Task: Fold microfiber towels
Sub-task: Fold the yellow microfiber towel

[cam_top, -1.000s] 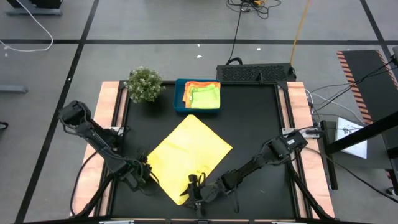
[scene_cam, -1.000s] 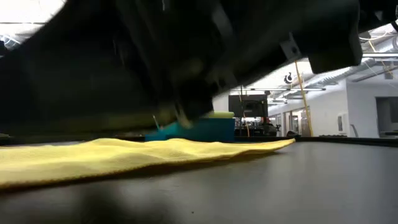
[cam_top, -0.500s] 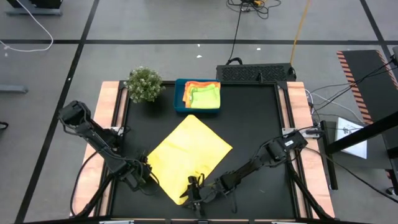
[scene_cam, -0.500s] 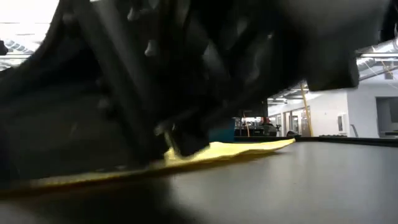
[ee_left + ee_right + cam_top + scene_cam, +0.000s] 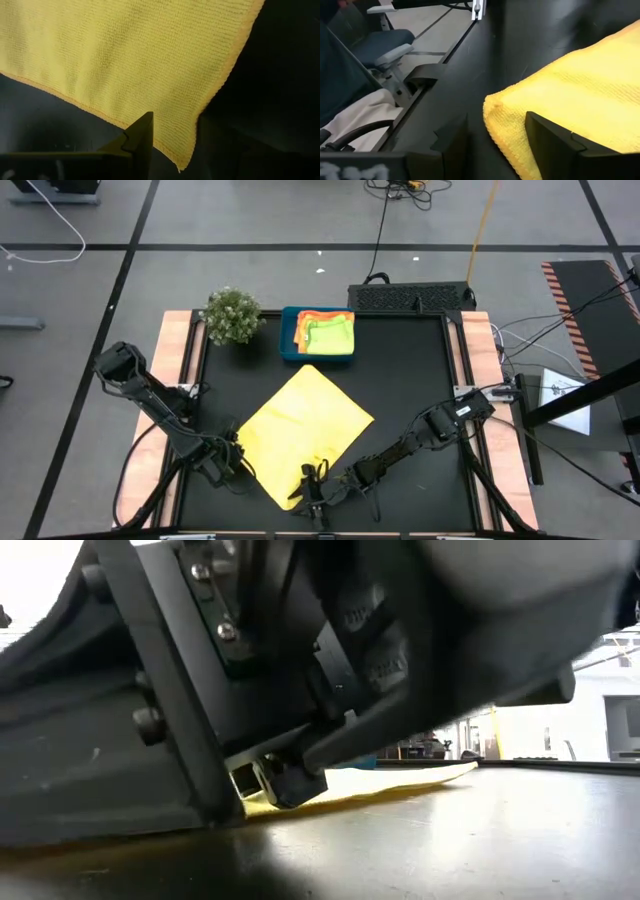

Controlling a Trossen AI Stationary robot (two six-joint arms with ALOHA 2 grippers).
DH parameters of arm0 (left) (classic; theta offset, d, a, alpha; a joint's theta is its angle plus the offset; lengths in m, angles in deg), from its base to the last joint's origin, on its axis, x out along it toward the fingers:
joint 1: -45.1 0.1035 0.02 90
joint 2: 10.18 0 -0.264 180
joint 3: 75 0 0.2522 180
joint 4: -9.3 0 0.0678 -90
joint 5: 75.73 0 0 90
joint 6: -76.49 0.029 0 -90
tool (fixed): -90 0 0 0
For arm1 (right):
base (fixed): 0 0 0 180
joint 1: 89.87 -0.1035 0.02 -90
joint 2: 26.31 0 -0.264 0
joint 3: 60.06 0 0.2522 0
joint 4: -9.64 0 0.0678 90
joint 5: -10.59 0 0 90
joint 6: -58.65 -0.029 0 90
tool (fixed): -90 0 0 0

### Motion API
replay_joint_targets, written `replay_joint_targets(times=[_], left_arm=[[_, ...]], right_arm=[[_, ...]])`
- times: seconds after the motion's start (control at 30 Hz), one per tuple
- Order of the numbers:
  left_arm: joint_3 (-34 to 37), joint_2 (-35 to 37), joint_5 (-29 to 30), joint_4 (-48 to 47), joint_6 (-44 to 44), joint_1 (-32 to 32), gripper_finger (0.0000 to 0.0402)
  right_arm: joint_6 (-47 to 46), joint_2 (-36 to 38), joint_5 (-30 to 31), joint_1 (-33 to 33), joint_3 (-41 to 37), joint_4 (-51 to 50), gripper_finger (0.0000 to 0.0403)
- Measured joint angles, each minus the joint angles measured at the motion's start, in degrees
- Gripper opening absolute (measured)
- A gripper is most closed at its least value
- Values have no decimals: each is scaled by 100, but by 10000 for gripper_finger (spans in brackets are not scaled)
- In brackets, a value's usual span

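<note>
Two grippers sit low at the front edge of the black tabletop (image 5: pixel 420 370), one at each near corner of the spread yellow towel (image 5: pixel 305 430). The right gripper (image 5: pixel 312 488) is at the towel's front corner. Its two fingers (image 5: pixel 555 145) are apart, with the rounded corner of the cloth lying between them, and they are not squeezed onto it. The left gripper (image 5: pixel 236 457) is at the towel's left corner. One dark finger (image 5: pixel 142 137) shows just by the hem, and the fingers look parted, not pinching the cloth.

From above, almost nothing has changed since a second ago: both arms and the towel are in the same spots. In the low view the right gripper has come much closer to the camera and now fills most of the picture, hiding nearly all of the cloth that showed there before. Only a thin yellow strip shows past it.

The towel lies flat like a diamond in the middle of the tabletop. Behind it, at the back edge, is the blue tray (image 5: pixel 290 350) with folded towels (image 5: pixel 326 332) in orange and green. A small green plant (image 5: pixel 231 315) stands at the back left corner, just beside the tray.
</note>
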Motion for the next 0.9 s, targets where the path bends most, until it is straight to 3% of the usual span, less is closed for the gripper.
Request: replay_joint_targets(times=[0.37, 0.73, 0.9], left_arm=[[2, -4, -17, 48, 137, -2, 109], [-1, -9, -194, 114, 91, 0, 10], [-159, -16, -371, 11, -48, -35, 5]], right_arm=[[65, -2, 5, 31, -4, 0, 113], [171, 86, 0, 29, -26, -61, 11], [414, 420, 150, -54, -39, -370, 5]])
